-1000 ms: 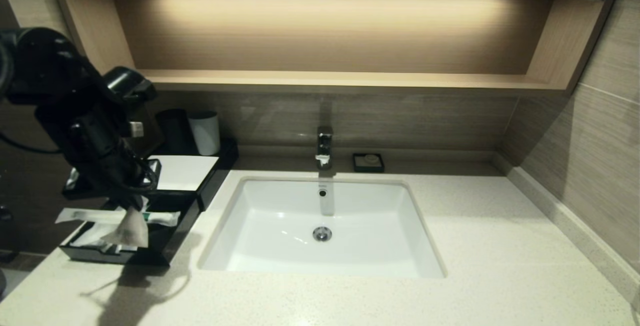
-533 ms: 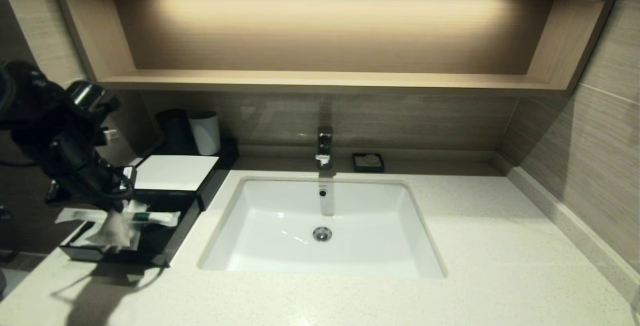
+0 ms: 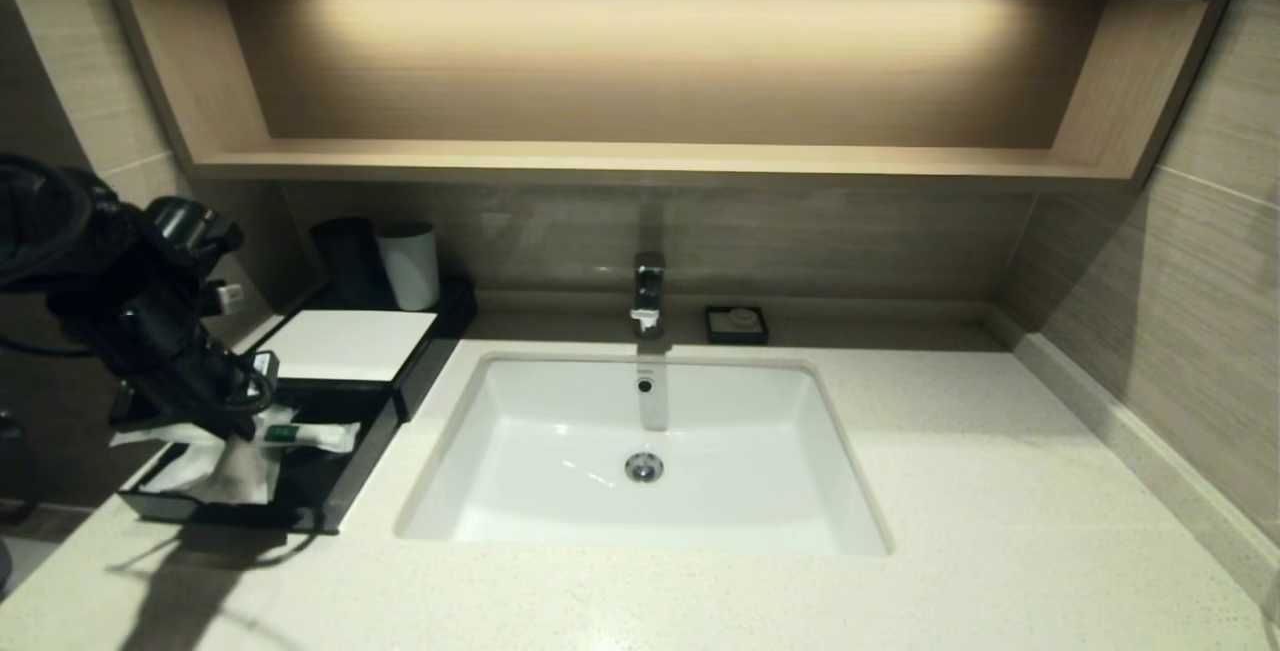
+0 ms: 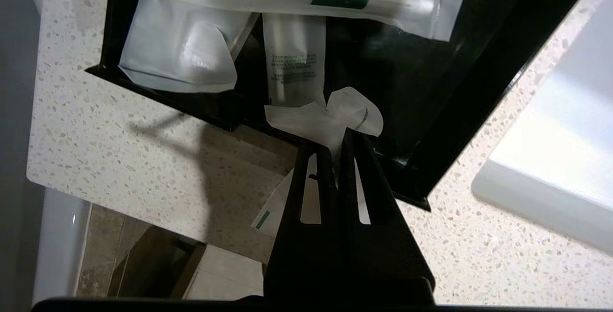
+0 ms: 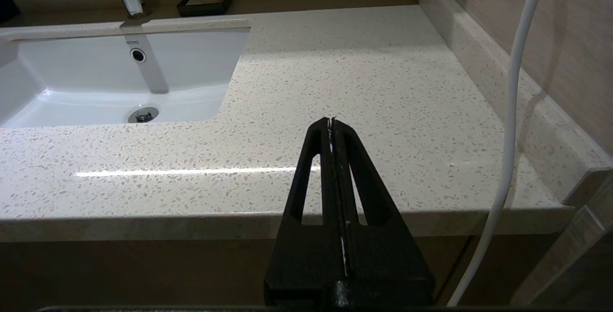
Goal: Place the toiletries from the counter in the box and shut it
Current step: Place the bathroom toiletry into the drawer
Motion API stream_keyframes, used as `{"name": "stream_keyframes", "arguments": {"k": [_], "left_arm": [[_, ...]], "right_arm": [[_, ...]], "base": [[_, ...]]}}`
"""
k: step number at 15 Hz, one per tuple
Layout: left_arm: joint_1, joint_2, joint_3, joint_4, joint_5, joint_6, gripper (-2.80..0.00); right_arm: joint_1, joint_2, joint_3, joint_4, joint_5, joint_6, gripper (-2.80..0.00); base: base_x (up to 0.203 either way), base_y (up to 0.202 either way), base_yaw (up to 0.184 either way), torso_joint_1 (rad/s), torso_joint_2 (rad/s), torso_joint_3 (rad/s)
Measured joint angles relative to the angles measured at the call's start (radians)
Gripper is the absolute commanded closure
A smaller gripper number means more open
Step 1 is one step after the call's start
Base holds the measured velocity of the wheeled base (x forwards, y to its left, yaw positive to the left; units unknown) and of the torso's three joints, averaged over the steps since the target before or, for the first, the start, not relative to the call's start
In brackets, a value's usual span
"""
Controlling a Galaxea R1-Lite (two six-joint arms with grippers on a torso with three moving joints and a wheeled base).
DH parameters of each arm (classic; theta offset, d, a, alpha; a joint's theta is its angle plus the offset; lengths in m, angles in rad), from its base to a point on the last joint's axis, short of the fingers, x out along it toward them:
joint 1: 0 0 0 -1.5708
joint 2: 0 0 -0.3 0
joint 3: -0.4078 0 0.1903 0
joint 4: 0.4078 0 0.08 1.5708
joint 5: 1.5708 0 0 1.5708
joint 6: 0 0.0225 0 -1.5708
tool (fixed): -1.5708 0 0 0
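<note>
We've got the left gripper [image 3: 232, 428] down over the pulled-out drawer [image 3: 330, 476] of the black box [image 3: 350, 346], with a flat white pouch [image 3: 240, 466] hanging right under its tip. A long slim packet with a green band [image 3: 300, 434] lies across the drawer just beside it. The box sits on the speckled counter [image 3: 950, 491], left of the white sink [image 3: 645, 451]. Behind the box stand a black cup [image 3: 345, 261] and a white cup [image 3: 410, 264]. The small soap dish [image 3: 737, 323] sits by the faucet [image 3: 648, 293].
</note>
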Motion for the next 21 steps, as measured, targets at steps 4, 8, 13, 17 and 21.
{"name": "stream_keyframes", "arguments": {"k": [4,8,13,17,21], "left_arm": [[0.014,0.052,0.004,-0.053,-0.004,0.007,0.00],[0.014,0.085,0.003,-0.090,-0.007,0.007,-1.42],[0.008,0.093,0.005,-0.094,-0.042,0.029,-2.80],[0.007,0.088,0.009,-0.094,-0.049,0.033,-2.80],[0.019,0.037,0.000,-0.081,-0.047,0.073,0.00]], "right_arm": [[0.000,0.000,0.000,0.000,0.000,0.000,0.00],[0.000,0.000,0.000,0.000,0.000,0.000,0.00],[0.000,0.000,0.000,0.000,0.000,0.000,0.00],[0.000,0.000,0.000,0.000,0.000,0.000,0.00],[0.000,0.000,0.000,0.000,0.000,0.000,0.00]], "base": [[0.000,0.000,0.000,0.000,0.00,0.000],[0.000,0.000,0.000,0.000,0.00,0.000],[0.000,0.000,0.000,0.000,0.00,0.000],[0.000,0.000,0.000,0.000,0.00,0.000],[0.000,0.000,0.000,0.000,0.00,0.000]]}}
